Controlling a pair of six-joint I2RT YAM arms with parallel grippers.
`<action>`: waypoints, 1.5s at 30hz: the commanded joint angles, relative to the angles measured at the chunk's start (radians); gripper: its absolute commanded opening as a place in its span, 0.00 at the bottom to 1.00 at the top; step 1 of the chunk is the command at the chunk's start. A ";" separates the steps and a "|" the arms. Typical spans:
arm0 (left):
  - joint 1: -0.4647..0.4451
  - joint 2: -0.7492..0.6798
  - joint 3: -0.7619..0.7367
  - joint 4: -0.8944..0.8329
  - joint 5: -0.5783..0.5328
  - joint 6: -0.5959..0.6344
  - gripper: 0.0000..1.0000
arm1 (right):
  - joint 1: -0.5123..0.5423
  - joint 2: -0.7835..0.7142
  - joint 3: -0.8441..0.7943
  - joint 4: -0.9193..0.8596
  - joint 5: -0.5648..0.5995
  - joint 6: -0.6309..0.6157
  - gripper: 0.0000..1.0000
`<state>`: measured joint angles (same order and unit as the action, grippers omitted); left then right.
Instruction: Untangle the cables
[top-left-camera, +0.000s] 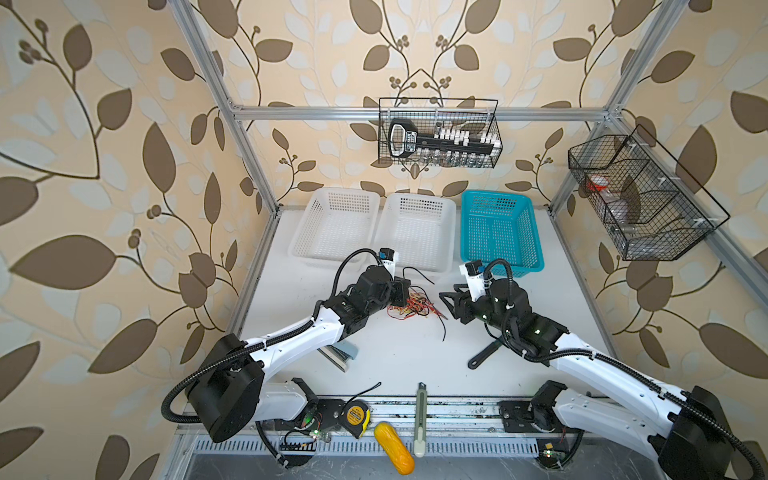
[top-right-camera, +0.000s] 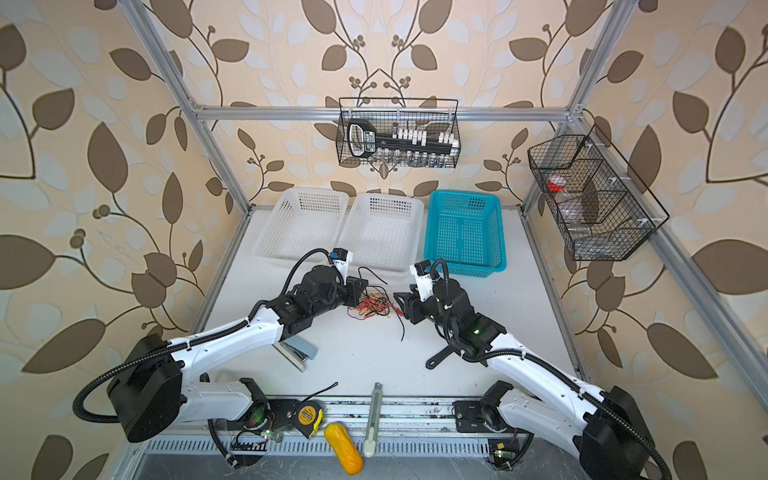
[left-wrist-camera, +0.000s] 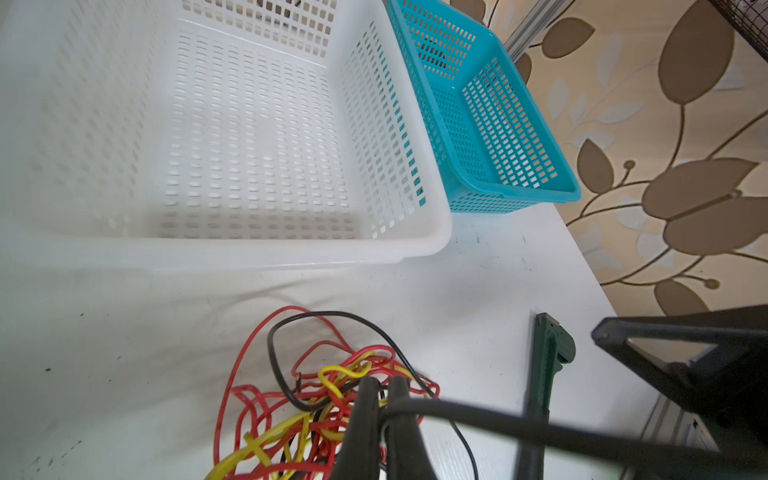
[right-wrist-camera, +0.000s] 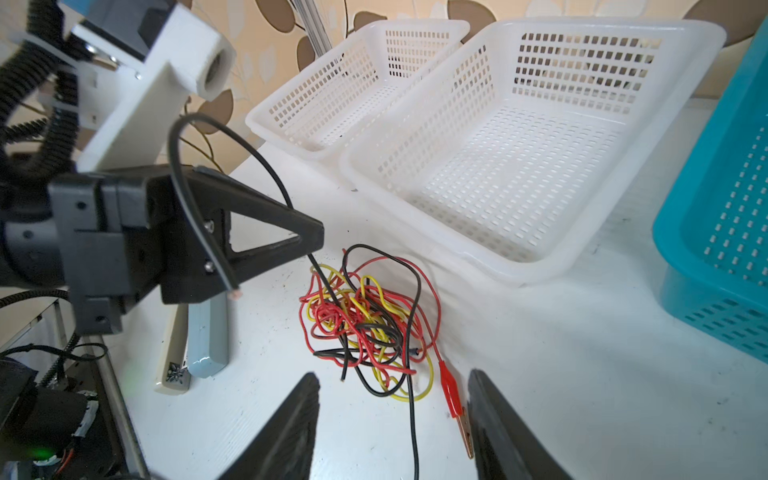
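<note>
Three colours in the cables (right-wrist-camera: 365, 316): red, yellow, black; one loose heap near the middle of the table (top-left-camera: 395, 361), just in front of the white basket (left-wrist-camera: 249, 253), between the two claws; left claw (right-wrist-camera: 311, 239) clenched, and it looks to be pinching a black cable (right-wrist-camera: 224, 270); that cable's free end arcs up over the claw and its other run drops into the heap; right claw (right-wrist-camera: 392, 380) released, jaws apart, low beside the heap, holding nothing; red clip (right-wrist-camera: 451, 390) lies flat on the table right by it.

Handling, my read: thin, light, floppy wire; no stiffness to push against, so drag only; insulation looks smooth, likely to slip in a light pinch; loops will snag each other, so the whole heap may lift as one. Best hold: a free end or the red clip, which gives a harder bite; pull away from the left claw's anchor.

Surface: white, smooth, a few scuffs, low grip, so the heap will slide; stapler (right-wrist-camera: 203, 336) close by the left claw; blue basket (top-left-camera: 500, 232) off to the right; leaf wallpaper and metal frame all round; wire racks on the walls.
</note>
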<state>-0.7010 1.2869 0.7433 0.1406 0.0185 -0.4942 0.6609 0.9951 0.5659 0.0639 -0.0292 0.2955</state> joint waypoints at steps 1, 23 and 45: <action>-0.005 -0.018 0.060 0.018 0.004 -0.016 0.00 | 0.009 0.027 -0.056 0.113 -0.009 0.014 0.57; -0.005 -0.033 0.091 -0.023 0.060 -0.042 0.00 | 0.110 0.369 0.058 0.267 0.064 -0.016 0.50; -0.005 -0.035 0.118 -0.040 0.072 -0.042 0.00 | 0.121 0.550 0.074 0.347 0.106 0.021 0.14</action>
<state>-0.7010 1.2839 0.8097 0.0704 0.0719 -0.5350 0.7773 1.5280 0.6083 0.3828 0.0395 0.3134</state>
